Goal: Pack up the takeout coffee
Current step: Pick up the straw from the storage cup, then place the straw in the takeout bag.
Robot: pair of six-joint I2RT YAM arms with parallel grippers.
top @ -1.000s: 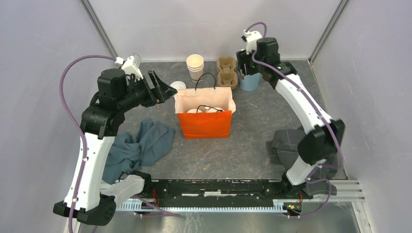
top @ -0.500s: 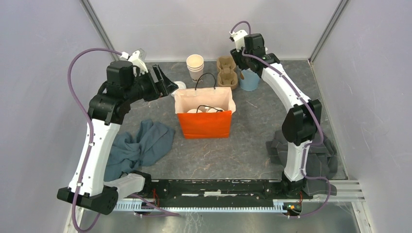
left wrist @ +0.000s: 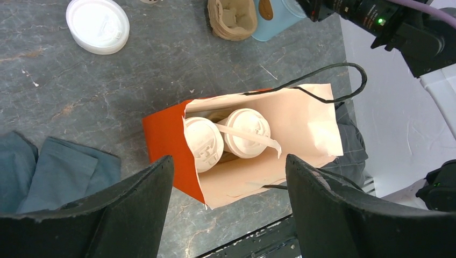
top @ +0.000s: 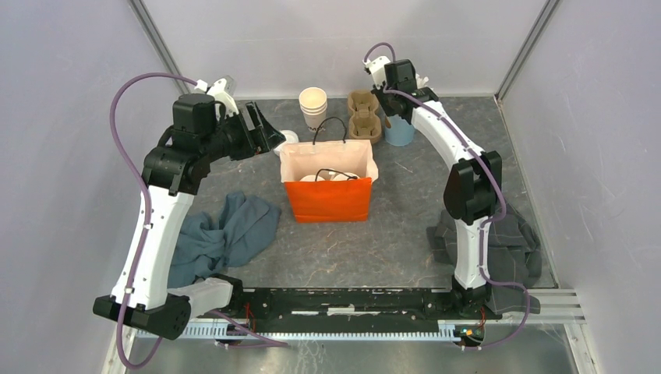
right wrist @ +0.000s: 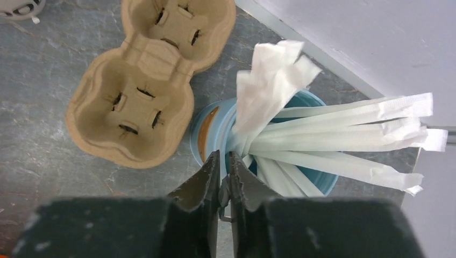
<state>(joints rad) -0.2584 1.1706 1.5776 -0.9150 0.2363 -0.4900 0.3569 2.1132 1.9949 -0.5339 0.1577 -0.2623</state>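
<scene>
grey table (top: 405,234): left gripper (top: 265,134) hangs, jaws wide apart, over the orange bag (top: 327,202), takeout coffee (left wrist: 246,131) already inside. right gripper (right wrist: 226,161) pinches a wrapped straw (right wrist: 269,80) in the blue cup (top: 401,134); likely next, lift it straight out.

Both arms are standing high, bent at the elbow.
The left arm (top: 152,234) is leaning up from its base and angling inward, and the left gripper (left wrist: 228,161) is hanging with its fingers (left wrist: 134,215) spread wide apart. The right arm (top: 444,140) is stretching far forward, wrist tipped down, and the right gripper (right wrist: 225,161) is showing its fingers (right wrist: 207,183) drawn almost together, only a thin slit between them.
</scene>
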